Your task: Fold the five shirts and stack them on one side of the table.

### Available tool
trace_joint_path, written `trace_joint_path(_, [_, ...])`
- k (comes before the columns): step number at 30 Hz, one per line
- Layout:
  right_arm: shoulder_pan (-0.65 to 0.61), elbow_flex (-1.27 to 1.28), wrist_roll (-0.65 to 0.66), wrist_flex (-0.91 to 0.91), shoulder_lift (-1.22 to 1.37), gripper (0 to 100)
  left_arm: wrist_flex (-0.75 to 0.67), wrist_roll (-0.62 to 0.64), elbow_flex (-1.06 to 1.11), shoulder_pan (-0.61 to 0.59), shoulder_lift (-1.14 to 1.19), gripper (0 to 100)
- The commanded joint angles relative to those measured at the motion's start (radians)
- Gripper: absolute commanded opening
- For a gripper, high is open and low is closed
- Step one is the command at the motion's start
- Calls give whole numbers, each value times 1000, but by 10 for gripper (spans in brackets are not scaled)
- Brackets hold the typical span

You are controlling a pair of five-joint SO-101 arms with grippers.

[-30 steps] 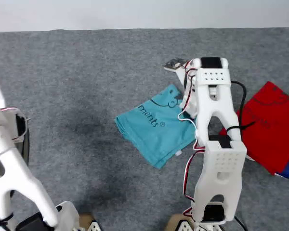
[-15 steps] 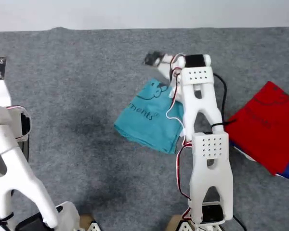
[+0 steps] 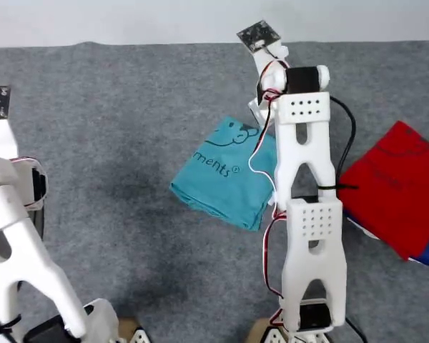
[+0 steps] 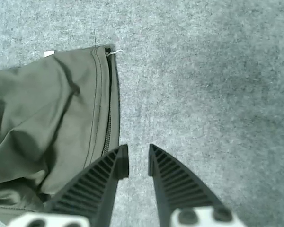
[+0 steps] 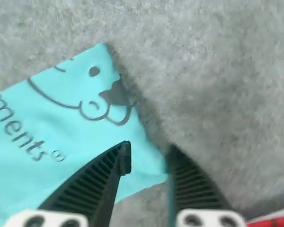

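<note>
Right claw [image 5: 144, 158], jaws narrowly parted and empty, hung just above a corner of the folded teal shirt [image 5: 61, 137]; step judged stacking, next move needing a grip there, carrying toward the red shirt [image 3: 397, 186] well aside.

The teal shirt [image 3: 225, 175], near the middle of the table [image 3: 107, 107], carries the only print that shows plainly. A line of dark lowercase lettering [image 3: 214, 164] runs aslant across its upper face and ends in a small circled mark [image 3: 235, 170]. The right wrist view shows the end of that lettering close up, next to a dark outline drawing of an animal's face [image 5: 102, 97] with a dot eye and a filled nose. The red shirt [image 3: 397, 189], at the table's right edge, bears faint dark lines too dim to read. The olive shirt [image 4: 42, 118] has a small white tag [image 4: 48, 53] at one corner, and nothing on it is legible.
</note>
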Motion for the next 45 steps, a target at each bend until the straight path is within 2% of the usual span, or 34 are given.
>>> trace_joint_path(1, [-31, 252, -69, 42, -219, 20, 28, -11, -8, 2, -31, 76])
trace_joint_path(5, [-84, 483, -276, 39, -395, 10, 32, -11, -7, 2, -31, 76])
trace_joint_path(11, [-137, 551, -718, 36, -475, 16, 32, -11, -7, 5, -31, 76])
trace_joint_path(14, [-153, 552, -852, 15, -430, 16, 32, -12, -7, 5, -31, 76])
trace_joint_path(19, [-159, 548, -997, 25, -332, 17, 32, -54, -5, 3, -31, 76])
trace_joint_path(21, [-166, 551, -1042, 25, -302, 62, 32, -61, -5, 3, -31, 76])
trace_joint_path(26, [-176, 549, -1131, 15, -228, 376, 32, -95, -5, 2, -25, 76])
trace_joint_path(28, [-176, 548, -1154, -8, -197, 458, 32, -97, -5, 2, -23, 76])
trace_joint_path(40, [-173, 548, -1160, -217, -39, 452, 32, -101, -5, 5, -23, 76])
trace_joint_path(45, [-170, 548, -1158, -271, 42, 406, 31, -103, -5, 5, -23, 76])
